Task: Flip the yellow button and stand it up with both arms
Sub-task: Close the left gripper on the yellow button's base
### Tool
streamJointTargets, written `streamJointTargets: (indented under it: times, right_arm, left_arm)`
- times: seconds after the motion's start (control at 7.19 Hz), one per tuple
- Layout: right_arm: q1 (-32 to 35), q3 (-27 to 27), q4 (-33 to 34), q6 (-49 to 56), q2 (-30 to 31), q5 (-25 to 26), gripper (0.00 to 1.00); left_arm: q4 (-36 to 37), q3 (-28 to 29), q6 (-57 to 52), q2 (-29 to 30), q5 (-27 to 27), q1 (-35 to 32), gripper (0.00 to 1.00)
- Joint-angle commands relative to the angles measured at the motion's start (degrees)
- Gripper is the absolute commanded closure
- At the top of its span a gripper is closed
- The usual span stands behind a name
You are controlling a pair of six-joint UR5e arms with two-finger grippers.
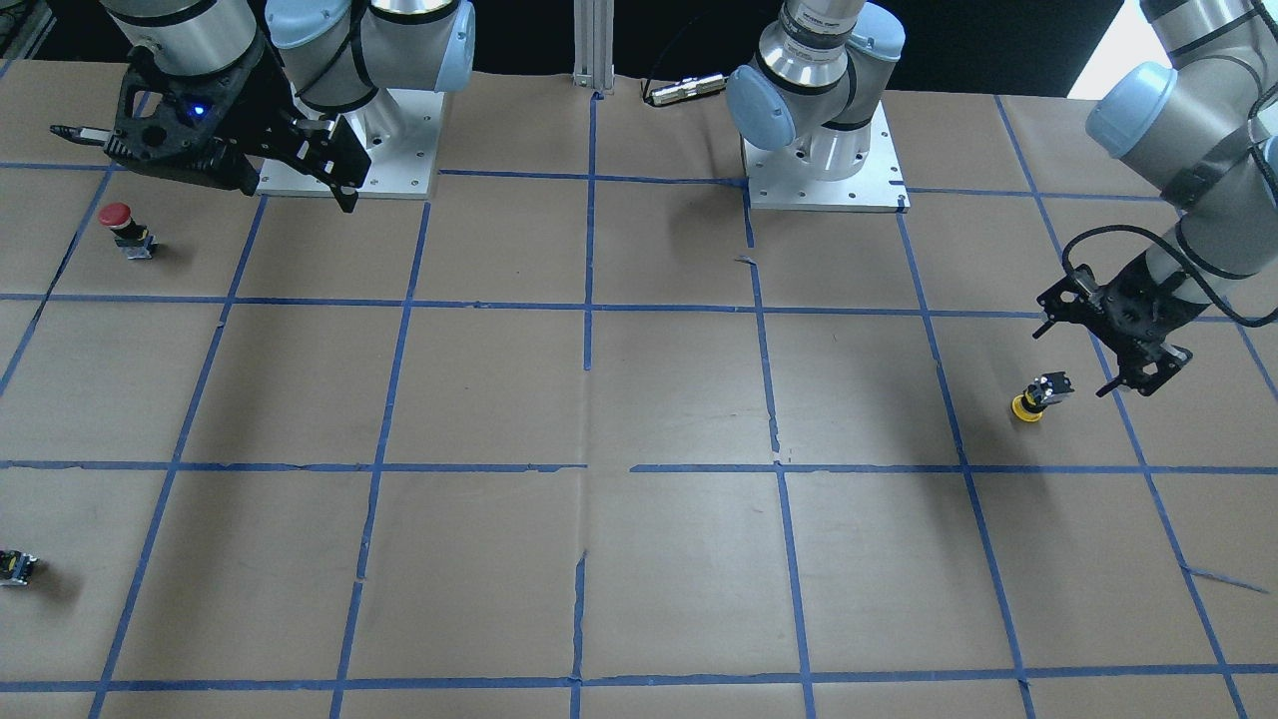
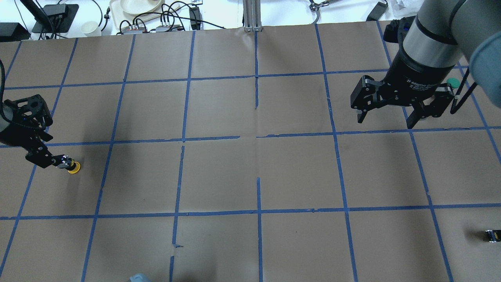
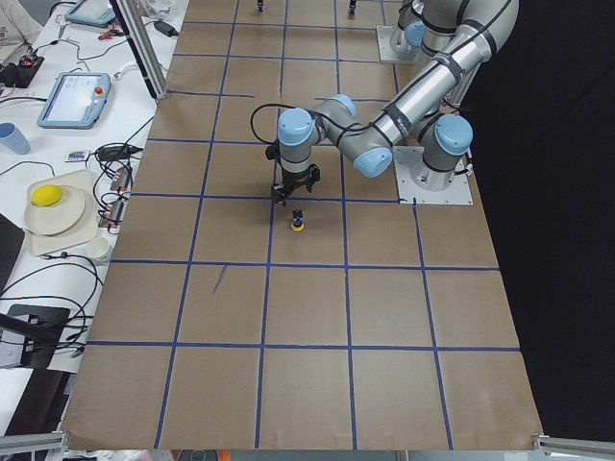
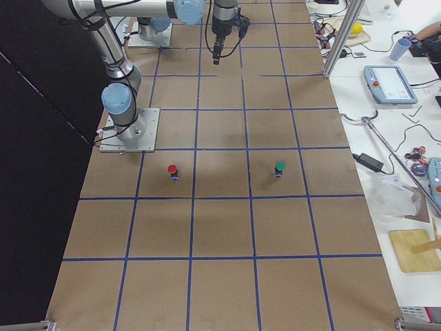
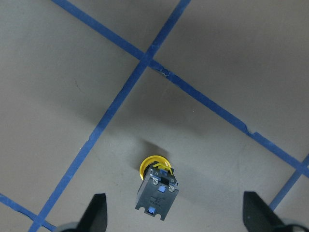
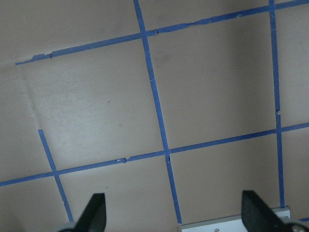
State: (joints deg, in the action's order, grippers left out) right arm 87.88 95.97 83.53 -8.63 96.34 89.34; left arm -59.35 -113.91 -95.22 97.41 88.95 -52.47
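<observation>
The yellow button (image 1: pixel 1033 397) stands upside down on its yellow cap, its black block base pointing up, at the table's left side; it also shows in the overhead view (image 2: pixel 72 166) and the left wrist view (image 5: pixel 157 186). My left gripper (image 1: pixel 1073 361) is open and empty, just above and beside the button, not touching it; in the left wrist view the base sits between the spread fingertips (image 5: pixel 96 212). My right gripper (image 2: pixel 384 122) is open and empty, held high over the table's right side, far from the button.
A red-capped button (image 1: pixel 120 225) stands near the right arm's base plate (image 1: pixel 399 130). A green-capped button (image 2: pixel 453 82) stands behind the right gripper. The red-capped button's base shows at the overhead view's right edge. Blue tape lines grid the brown table.
</observation>
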Motion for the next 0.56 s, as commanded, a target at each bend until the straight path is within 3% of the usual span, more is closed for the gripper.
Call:
streamJointTargets:
  times: [0.0, 0.42]
  right_arm:
    - [-0.08, 0.10, -0.12, 1.06, -0.19, 0.22, 0.00]
    - [-0.17, 0.36, 0.58, -0.07, -3.51, 0.12, 0.00]
  left_arm:
    - [4.84, -3.59, -5.22, 0.33, 0.00, 1.32, 0.03]
    - [9.15, -3.69, -9.71, 3.20, 0.26, 1.32, 0.01]
